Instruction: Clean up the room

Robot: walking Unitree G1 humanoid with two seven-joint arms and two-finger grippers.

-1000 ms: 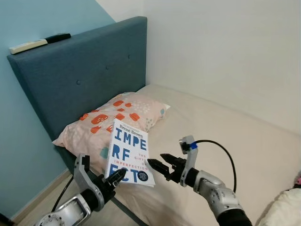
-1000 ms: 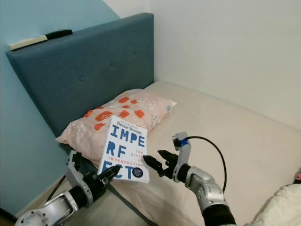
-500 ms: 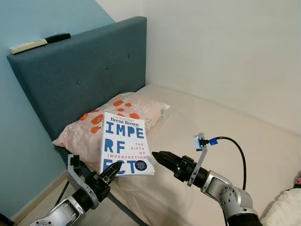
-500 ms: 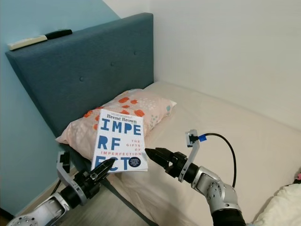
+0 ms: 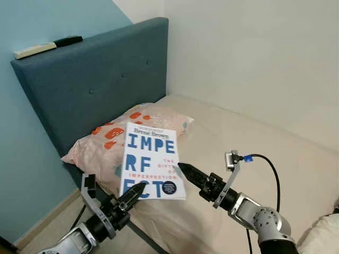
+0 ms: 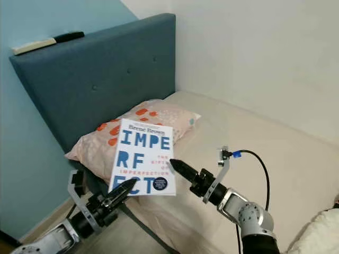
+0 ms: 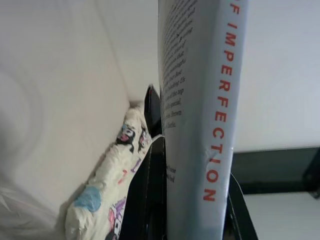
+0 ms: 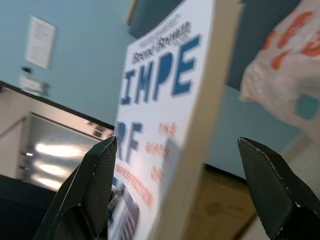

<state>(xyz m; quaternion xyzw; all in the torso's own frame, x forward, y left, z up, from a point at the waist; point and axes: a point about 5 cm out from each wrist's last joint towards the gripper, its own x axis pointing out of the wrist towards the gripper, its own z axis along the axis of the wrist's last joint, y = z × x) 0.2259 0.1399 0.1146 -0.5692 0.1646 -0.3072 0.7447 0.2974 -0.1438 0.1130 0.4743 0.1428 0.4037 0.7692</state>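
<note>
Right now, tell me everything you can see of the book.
The book is a white paperback with big blue cover letters, small red words "THE GIFTS OF IMPERFECTION", the author's name along the top and a dark round badge low down. It is held upright in the air, cover toward the camera, in front of the patterned pillow and over the bed's edge. The left gripper is shut on its bottom edge at the spine, which carries red lettering. The right gripper has its open fingers astride the page edge.
</note>
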